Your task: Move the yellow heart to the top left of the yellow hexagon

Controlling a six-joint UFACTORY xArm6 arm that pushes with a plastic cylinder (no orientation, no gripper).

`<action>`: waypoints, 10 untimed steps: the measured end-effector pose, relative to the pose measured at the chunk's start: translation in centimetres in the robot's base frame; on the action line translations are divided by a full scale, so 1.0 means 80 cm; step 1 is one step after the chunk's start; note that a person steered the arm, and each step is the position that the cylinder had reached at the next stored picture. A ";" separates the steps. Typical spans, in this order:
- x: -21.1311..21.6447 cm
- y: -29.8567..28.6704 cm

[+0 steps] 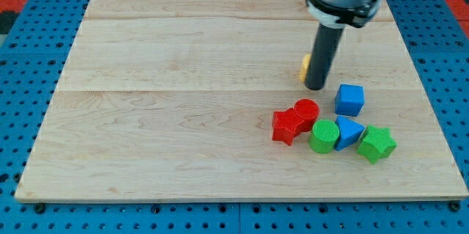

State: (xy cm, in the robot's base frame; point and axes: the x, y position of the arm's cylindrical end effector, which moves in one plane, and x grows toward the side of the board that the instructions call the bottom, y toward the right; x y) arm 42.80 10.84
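My tip rests on the wooden board in the right half of the view. Only one yellow block shows, as a small sliver at the rod's left side, mostly hidden behind the rod; its shape cannot be made out. The tip touches it or stands just in front of it. No second yellow block shows.
Below and right of the tip lies a cluster: a blue cube, a red cylinder, a red star, a green cylinder, a blue triangular block and a green star.
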 end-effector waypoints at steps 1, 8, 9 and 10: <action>-0.052 -0.005; -0.117 0.044; -0.140 0.026; -0.175 0.034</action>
State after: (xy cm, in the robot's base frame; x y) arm 28.78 13.58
